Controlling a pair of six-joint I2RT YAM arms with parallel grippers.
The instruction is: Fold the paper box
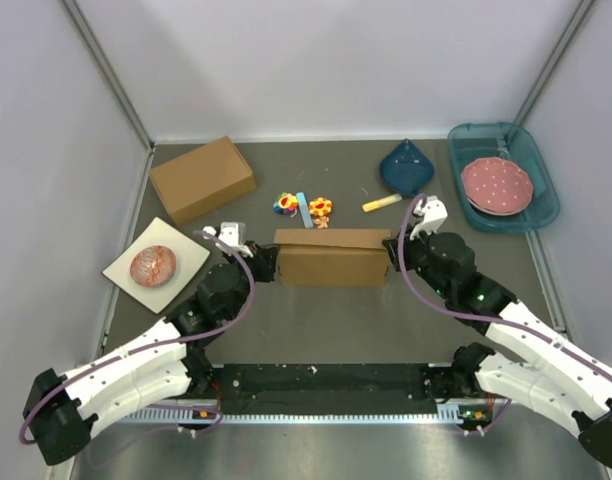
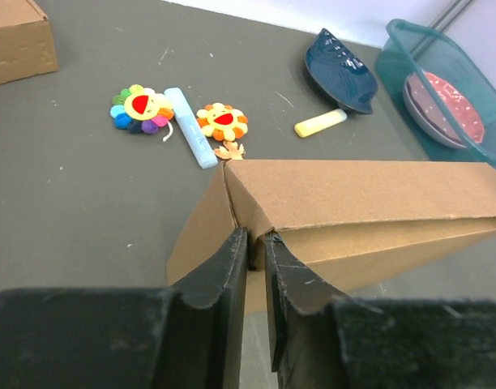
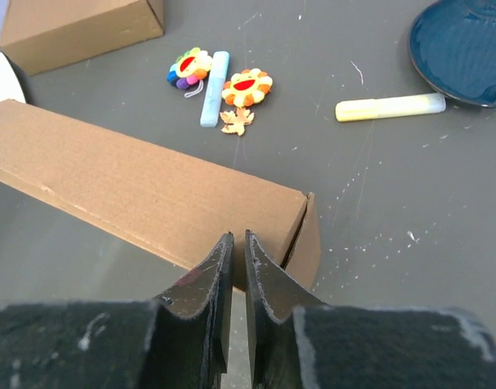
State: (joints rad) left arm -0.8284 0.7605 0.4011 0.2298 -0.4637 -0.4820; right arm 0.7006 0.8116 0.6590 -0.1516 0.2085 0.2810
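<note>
Paper box (image 1: 331,258) folded over but not fully closed at mid-table, with an arm at either end.

Lies long side across the table, just nearer than a rainbow flower toy (image 1: 285,204), a pale blue stick (image 1: 303,209) and an orange flower toy (image 1: 320,207). Flanked by the left gripper (image 1: 269,262) at its left end and the right gripper (image 1: 391,255) at its right end. On the left, narrowed to a thin slit at the box's corner seam; cannot tell whether cardboard is pinched. On the right, narrower yet, almost meeting at the top edge by the end flap; again cannot tell whether anything is held. Farther off: a chunkier cardboard box (image 1: 202,178) at rear left, a yellow marker (image 1: 382,203), a dark blue dish (image 1: 407,167), and a teal tray (image 1: 539,218) with a pink plate (image 1: 496,183).
</note>
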